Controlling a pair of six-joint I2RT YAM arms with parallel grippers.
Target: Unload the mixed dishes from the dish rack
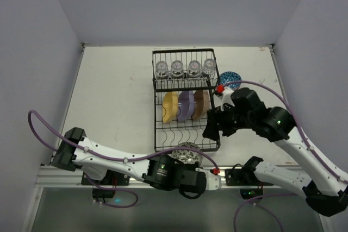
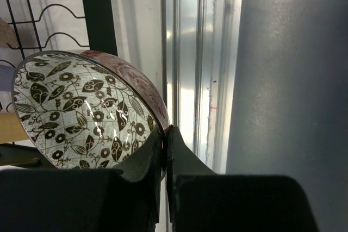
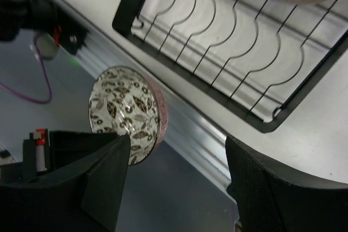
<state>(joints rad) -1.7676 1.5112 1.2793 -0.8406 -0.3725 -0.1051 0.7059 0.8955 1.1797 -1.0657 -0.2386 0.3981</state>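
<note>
The reddish bowl (image 2: 81, 112) is hanging on edge just off the near end of the dish rack (image 1: 154, 129), clear of the wires and not yet set down, so it looks like the piece being unloaded now. Inside the rack, the yellow plate (image 1: 170, 107), purple plate (image 1: 185, 105) and tan plate (image 1: 201, 103) are standing in the dividers past its middle. The four clear glass cups (image 1: 177, 69) are sitting in a row on the far raised shelf. A blue bowl (image 1: 230, 77) is lying outside, just beside the rack's far right corner, which suggests it is already out. No green bowl is showing anywhere. By that count most of the load is waiting.

The left gripper (image 2: 167, 134) is pinching the reddish bowl's rim, fingers pressed together on either side of it, just off the rack's near end. The right gripper (image 3: 176, 142) is hovering by the rack's near right corner, fingers spread wide and carrying nothing.
</note>
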